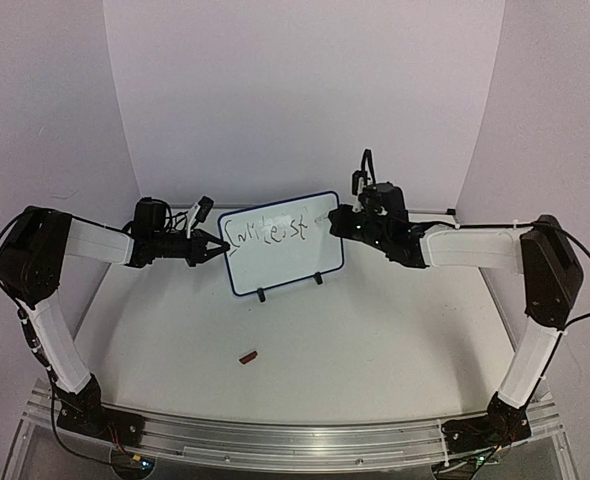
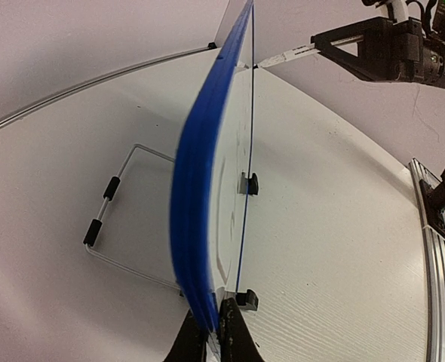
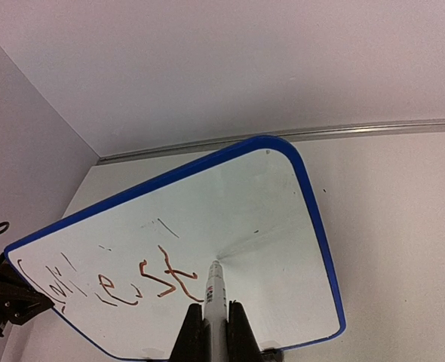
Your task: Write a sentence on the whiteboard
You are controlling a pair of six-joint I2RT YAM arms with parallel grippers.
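Top view, board: the whiteboard stands upright on its two black feet in the middle of the table, between the arms.
Top view, writing: the sentence is a single scrawled line across the upper left and middle of the face. The right part and the lower half are bare, so I judge it unfinished.
Top view, left gripper: pinched on the board's left edge.
Top view, right gripper: at the board's upper right, closed round a marker.
Top view, loose piece: a small red-brown piece lies on the near side of the table, well apart from the board. It may be the cap; I cannot tell.
Left wrist, grip: the jaws stand narrow on the blue frame, with the board edge-on. Only the thin rim is caught, so a firm pen push could swing the board or slip it free.
Left wrist, wire stand: it props the board from behind. A hard shove could rock the board back or slide its feet.
Right wrist, marker: clamped between closed fingers, its tip touching the face just right of the last letters.
Right wrist, risk: too much pressure shifts the board, and too little leaves broken strokes. Room toward the right frame is short, so the line may run off.
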